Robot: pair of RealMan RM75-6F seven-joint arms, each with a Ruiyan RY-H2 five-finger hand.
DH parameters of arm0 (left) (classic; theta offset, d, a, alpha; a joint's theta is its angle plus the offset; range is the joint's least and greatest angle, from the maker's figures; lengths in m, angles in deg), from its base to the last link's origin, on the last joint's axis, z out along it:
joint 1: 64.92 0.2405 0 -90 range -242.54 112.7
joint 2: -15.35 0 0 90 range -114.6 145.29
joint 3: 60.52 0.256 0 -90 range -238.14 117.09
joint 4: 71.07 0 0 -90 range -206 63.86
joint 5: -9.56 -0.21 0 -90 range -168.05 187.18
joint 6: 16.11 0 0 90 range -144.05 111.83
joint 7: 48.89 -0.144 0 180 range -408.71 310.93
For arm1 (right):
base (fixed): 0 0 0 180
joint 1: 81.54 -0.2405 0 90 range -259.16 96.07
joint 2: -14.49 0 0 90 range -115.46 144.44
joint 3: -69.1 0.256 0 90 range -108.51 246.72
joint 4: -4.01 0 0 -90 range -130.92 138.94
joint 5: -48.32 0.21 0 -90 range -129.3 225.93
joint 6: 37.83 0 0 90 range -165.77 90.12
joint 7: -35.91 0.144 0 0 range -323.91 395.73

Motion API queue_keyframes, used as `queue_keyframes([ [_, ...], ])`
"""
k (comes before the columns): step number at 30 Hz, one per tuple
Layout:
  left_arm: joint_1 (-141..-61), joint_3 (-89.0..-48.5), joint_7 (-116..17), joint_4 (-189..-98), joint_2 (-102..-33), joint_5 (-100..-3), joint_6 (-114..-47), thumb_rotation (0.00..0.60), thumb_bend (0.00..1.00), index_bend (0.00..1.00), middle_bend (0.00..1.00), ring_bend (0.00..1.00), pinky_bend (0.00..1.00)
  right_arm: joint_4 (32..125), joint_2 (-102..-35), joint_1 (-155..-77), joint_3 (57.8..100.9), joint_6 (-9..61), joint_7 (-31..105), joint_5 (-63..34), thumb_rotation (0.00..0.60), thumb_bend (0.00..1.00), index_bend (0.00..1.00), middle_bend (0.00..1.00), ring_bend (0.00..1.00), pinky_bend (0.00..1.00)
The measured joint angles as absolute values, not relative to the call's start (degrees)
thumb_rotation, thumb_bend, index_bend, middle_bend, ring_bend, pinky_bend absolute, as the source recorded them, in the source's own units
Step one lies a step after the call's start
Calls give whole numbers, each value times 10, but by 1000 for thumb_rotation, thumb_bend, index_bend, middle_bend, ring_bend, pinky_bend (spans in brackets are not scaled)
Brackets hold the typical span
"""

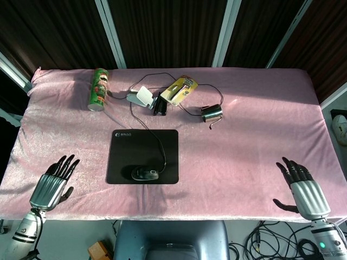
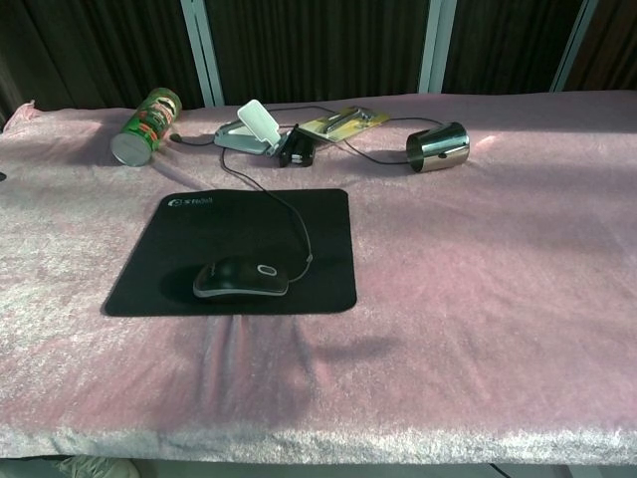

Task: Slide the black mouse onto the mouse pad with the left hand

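Observation:
The black mouse (image 1: 145, 173) lies on the near part of the black mouse pad (image 1: 130, 149), its cable running back toward the clutter behind. In the chest view the mouse (image 2: 241, 278) sits near the front edge of the pad (image 2: 199, 244). My left hand (image 1: 52, 184) hovers open at the table's near left edge, well left of the pad, holding nothing. My right hand (image 1: 302, 189) is open at the near right edge, far from the mouse. Neither hand shows in the chest view.
A green can (image 1: 98, 89) lies on its side at the back left. Behind the pad sit a white-and-grey device (image 1: 140, 97), a small black item (image 1: 160, 106), a yellow package (image 1: 180, 89) and a tipped metal cup (image 1: 211, 112), amid loose cable.

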State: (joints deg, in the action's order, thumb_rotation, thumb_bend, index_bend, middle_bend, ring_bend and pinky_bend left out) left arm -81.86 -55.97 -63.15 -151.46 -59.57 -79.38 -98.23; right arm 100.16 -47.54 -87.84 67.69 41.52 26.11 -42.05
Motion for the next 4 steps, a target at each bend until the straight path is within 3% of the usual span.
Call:
queue_keyframes([
  [4,-814,-565,-621,-1515,-596,-793,-982,600,315,58,23,22,240,1002,-475,-878,676,415,260,-420,600,295,78,72,110,245],
])
